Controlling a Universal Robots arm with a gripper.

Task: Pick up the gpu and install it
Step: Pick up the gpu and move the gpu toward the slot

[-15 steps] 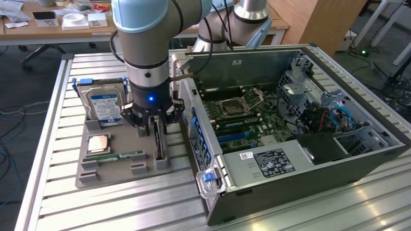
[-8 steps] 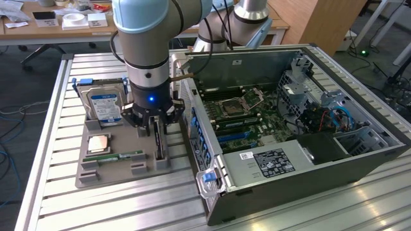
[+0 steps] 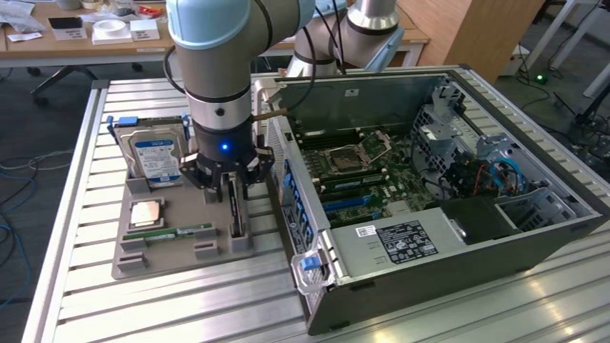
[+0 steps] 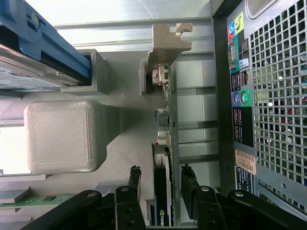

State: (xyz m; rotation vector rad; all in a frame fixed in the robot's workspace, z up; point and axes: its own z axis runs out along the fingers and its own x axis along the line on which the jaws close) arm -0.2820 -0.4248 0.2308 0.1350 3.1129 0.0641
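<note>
Pick-up step: I had the black two-fingered gripper straddling the thin dark circuit-board gpu, which stood upright in the grey plastic tray. The fingers were apart, not yet clamped. I judged that a grip called for pads square on the board.

The scene rests on a silver aluminium table of long ribbed slats, and the metal shines pale where the light falls on it. Around it lies a grey floor, with some loose pale cables at the exterior view's left. Farther back on that side there is a light wooden desk with small white boxes on it, and under the desk the black star-shaped foot of a chair. At the exterior view's right stands a brown wooden panel. Beside it are white furniture legs, and a small green light glows low near the floor.
</note>
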